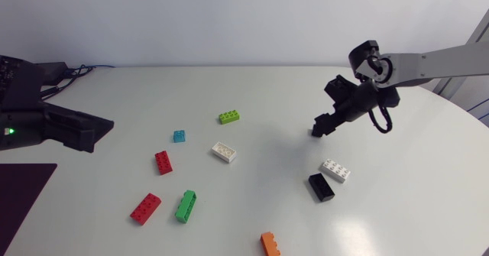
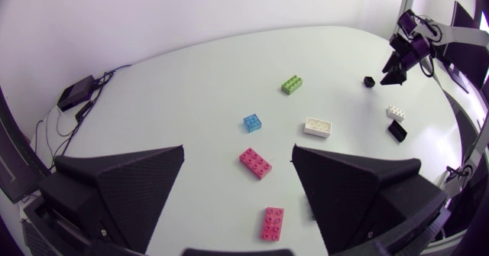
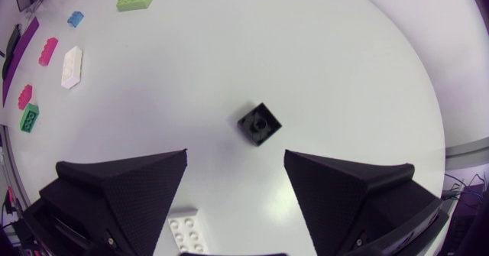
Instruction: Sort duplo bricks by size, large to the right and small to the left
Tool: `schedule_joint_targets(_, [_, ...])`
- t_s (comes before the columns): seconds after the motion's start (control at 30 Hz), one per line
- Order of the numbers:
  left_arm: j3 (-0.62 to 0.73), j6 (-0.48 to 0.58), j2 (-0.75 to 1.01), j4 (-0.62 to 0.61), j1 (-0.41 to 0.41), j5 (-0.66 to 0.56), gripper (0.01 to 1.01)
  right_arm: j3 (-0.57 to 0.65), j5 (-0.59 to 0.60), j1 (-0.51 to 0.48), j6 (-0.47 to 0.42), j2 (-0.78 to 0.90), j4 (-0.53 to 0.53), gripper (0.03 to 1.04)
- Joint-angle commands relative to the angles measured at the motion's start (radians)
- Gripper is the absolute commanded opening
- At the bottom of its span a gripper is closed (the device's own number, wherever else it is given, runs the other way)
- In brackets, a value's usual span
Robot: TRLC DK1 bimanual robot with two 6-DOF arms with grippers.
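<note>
A small black brick [image 3: 260,124] lies on the white table just ahead of my right gripper [image 3: 235,164], which is open and touches nothing. From above, this small black brick [image 1: 316,132] sits at the tips of the right gripper [image 1: 328,123], right of the middle. A white brick [image 1: 335,170] and a long black brick [image 1: 322,187] lie nearer the front. My left gripper [image 1: 80,130] rests open at the left edge. Ahead of the left gripper [image 2: 238,149] lie a red brick [image 2: 255,163], a small blue brick [image 2: 253,122] and a white brick [image 2: 318,127].
A lime brick [image 1: 229,117], a small blue brick [image 1: 179,136], a white brick [image 1: 224,152], two red bricks [image 1: 163,162] [image 1: 145,208] and a green brick [image 1: 186,205] lie left of centre. An orange brick [image 1: 270,244] sits at the front edge. A dark mat [image 1: 23,202] covers the front left corner.
</note>
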Motion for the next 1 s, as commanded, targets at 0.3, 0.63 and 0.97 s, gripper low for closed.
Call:
schedule_joint_targets(0.3, [-0.046, 0.001, -0.008, 0.034, 0.015, 0.018, 0.984, 0.263, 0.005, -0.004, 0.028, 0.3, -0.051, 0.94])
schedule_joint_targets(0.63, [-0.065, -0.001, -0.008, 0.049, 0.017, 0.035, 0.984, 0.251, 0.007, -0.001, 0.045, 0.304, -0.077, 0.94])
schedule_joint_targets(0.97, [-0.077, -0.002, -0.028, 0.049, 0.014, 0.037, 0.984, 0.222, 0.008, -0.01, 0.056, 0.292, -0.053, 0.44])
